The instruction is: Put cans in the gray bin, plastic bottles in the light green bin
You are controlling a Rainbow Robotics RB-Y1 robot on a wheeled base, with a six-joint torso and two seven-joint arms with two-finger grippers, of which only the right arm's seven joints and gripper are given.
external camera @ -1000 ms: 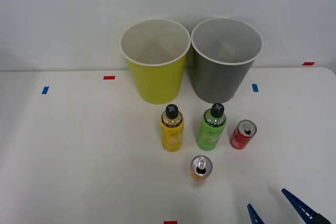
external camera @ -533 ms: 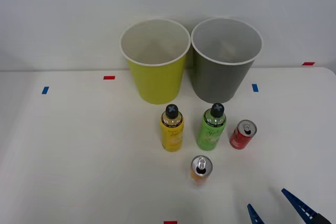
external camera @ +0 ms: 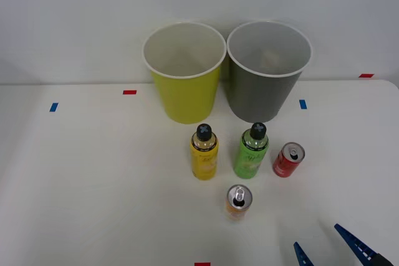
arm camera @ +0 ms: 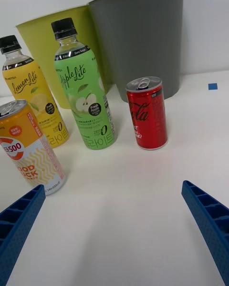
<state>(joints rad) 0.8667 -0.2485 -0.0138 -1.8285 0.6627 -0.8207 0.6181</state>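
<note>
Nothing has shifted since a second ago: every container and the arm sit where they were. A white tabletop (external camera: 93, 179) carries small red and blue tape marks (external camera: 129, 92) and meets a plain pale wall. At the far edge, side by side, stand the light green bin (external camera: 184, 73) and the gray bin (external camera: 268, 70). In front of them stand the yellow-label bottle (external camera: 204, 152) and the green bottle (external camera: 251, 151), with the red can (external camera: 288, 160) just beside the green one and the orange can (external camera: 239, 202) nearer the front edge. Low over the front right corner, the right gripper (external camera: 329, 246) hovers with its blue fingers (arm camera: 210, 219) spread wide, holding nothing, pointed toward the red can.
</note>
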